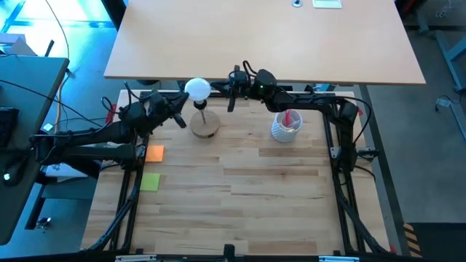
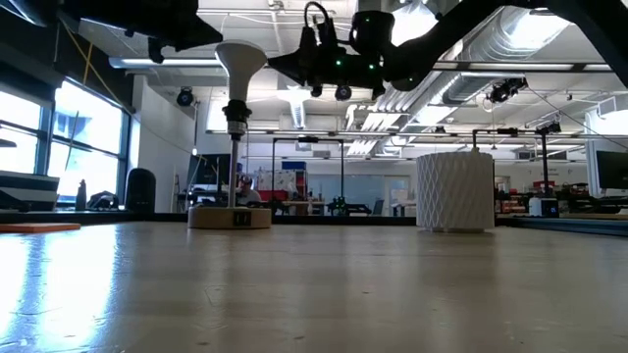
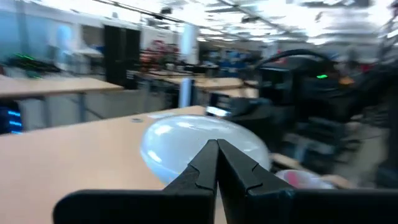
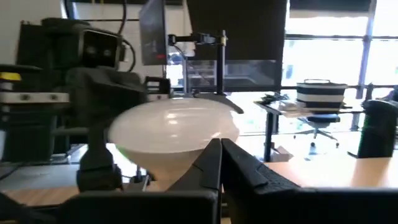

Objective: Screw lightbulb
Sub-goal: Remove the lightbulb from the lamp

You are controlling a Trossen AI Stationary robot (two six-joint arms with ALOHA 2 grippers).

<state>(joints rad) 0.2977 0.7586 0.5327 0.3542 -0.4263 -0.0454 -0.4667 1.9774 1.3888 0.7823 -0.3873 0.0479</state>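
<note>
Lightbulb (image 1: 197, 89) on post of wooden base (image 1: 205, 127), L gripper (image 1: 177, 116) & R gripper (image 1: 231, 94) both closed, empty.

Lightbulb (image 2: 239, 57) atop the post (image 2: 235, 162), white perforated cup (image 2: 454, 190) well apart.

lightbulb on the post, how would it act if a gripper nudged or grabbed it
The lightbulb has a smooth round globe, so it would probably slip in a pinch. Sitting high on a thin post over a small wooden base, a sideways push might tip the stand.
</note>
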